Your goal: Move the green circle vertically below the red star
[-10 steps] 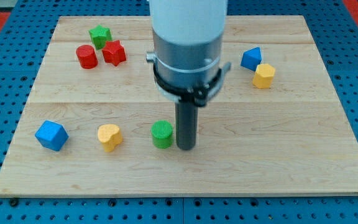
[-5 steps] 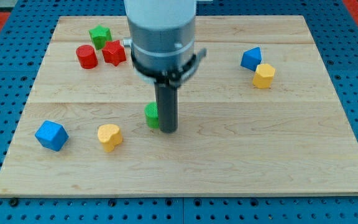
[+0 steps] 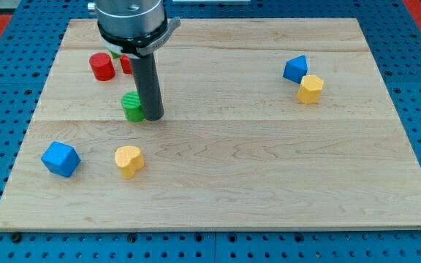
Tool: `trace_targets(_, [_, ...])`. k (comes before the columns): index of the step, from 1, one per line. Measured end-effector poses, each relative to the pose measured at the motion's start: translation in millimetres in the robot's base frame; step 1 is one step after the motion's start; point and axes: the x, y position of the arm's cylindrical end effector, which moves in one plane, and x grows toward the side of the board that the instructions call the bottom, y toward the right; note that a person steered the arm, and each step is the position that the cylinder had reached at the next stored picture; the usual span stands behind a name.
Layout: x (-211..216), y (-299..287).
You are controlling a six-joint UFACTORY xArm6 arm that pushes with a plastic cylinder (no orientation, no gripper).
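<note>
The green circle [image 3: 131, 106] sits in the upper left of the wooden board [image 3: 269, 168], touching my tip [image 3: 154, 116] on the tip's left side in the picture. The red star [image 3: 126, 64] lies just above it, mostly hidden behind the rod, beside a red cylinder [image 3: 101, 66]. There are no fingers, containers or readable writing.

One camera, high in front, angled down over the whole wooden board [image 3: 269, 168], moderately near.
</note>
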Motion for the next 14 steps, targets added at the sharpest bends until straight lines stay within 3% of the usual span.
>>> trace_targets(3, [17.4, -30.1])
trace_targets(5, [-18.4, -52.8])
trace_targets(9, [-21.0, -5.9])
trace_targets(12, [-51.1, -44.4])
trace_targets(13, [7.2, -44.9])
trace_targets(14, [32.5, -49.3])
